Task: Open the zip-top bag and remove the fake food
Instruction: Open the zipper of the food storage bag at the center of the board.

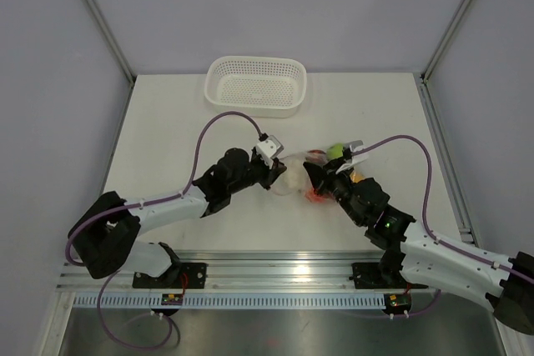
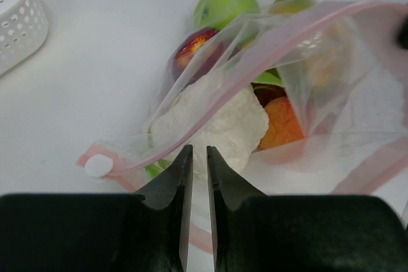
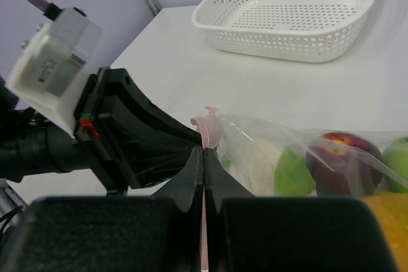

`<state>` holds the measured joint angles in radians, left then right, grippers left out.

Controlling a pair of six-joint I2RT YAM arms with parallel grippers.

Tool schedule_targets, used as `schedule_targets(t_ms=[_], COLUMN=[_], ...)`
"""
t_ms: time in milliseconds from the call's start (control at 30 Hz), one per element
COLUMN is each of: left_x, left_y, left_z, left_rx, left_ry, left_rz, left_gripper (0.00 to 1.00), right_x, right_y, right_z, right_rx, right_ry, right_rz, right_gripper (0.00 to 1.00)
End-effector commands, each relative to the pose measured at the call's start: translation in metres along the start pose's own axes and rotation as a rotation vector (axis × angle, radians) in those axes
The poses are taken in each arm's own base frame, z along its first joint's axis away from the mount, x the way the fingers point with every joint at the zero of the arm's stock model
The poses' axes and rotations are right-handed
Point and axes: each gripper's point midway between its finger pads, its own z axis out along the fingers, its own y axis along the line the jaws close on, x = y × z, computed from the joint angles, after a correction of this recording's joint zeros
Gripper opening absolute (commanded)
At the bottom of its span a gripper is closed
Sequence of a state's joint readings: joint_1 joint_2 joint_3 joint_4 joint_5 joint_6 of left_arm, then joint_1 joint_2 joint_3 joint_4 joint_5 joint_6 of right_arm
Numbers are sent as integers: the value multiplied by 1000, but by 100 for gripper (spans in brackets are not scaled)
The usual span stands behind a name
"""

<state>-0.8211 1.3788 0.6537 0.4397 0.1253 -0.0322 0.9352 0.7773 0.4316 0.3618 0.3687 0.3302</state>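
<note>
White surface (image 1: 158, 122), evenly lit. Pale lavender walls (image 1: 275, 6) left, far, right. Slotted aluminium rail (image 1: 275, 266) along the near edge.

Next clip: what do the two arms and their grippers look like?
The left arm and right arm have white link shells and black joint housings, each trailed by a looping purple cable. A green light glows on the right arm. The left gripper and right gripper have black, flat, tapered fingers; a white labelled camera box sits on the left wrist.
</note>
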Motion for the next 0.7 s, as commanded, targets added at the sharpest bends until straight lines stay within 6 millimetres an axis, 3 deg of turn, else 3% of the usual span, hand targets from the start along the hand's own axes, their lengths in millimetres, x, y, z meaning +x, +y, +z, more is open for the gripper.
schedule_targets(t_ms=[0, 133, 200, 267, 400, 500, 567, 667], left_x=[-23, -22, -19, -17, -1, 18, 22, 16], left_y=[-12, -12, -11, -9, 2, 7, 6, -1], left_z=[-6, -5, -3, -1, 6, 13, 10, 3], left_rx=[62, 66, 58, 50, -5, -38, -35, 2], left_ry=[-78, -70, -65, -57, -9, 54, 53, 4], left_rz=[-7, -12, -12, -17, -55, -107, -113, -99], left_gripper=[16, 28, 31, 31, 31, 31, 39, 62], right_x=[-15, -8, -10, -11, -21, -25, -24, -21], right_y=[-6, -1, 3, 5, 1, -13, -25, -42], right_z=[9, 14, 14, 12, 5, 0, 0, 0], right_rx=[72, 57, 36, 19, 33, 111, 184, 289], right_ry=[-52, -21, -23, -27, -55, -62, -45, -17], right_rz=[15, -1, -5, -5, -4, -4, -18, -33], right_gripper=[0, 3, 22, 52, 63, 67, 71, 75])
